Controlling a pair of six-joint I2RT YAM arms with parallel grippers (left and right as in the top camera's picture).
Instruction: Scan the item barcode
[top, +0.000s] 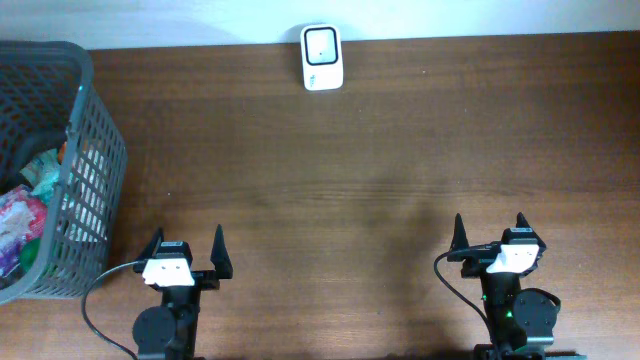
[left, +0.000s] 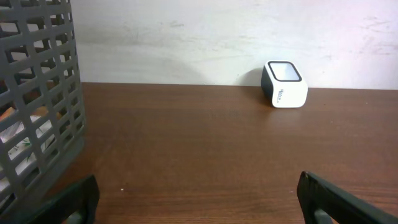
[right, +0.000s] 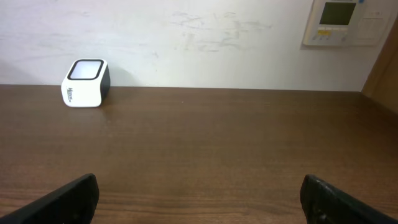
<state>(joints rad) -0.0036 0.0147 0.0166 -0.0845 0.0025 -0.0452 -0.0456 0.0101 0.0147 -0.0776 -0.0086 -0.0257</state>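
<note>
Left gripper (top: 188, 235) and right gripper (top: 490, 222) hang with fingers apart, empty; fishing in the crowded basket (top: 95, 150) could grab several packets (top: 22, 215) together.

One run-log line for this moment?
stage: not started | left gripper: fingers open, empty | right gripper: fingers open, empty | white box-shaped scanner: far centre, untouched | grey plastic mesh basket: left, packaged items inside

A checkout-like bench — barcode scanner (top: 322, 58), basket (top: 95, 170) of packets (top: 20, 215), wooden table (top: 380, 170).
</note>
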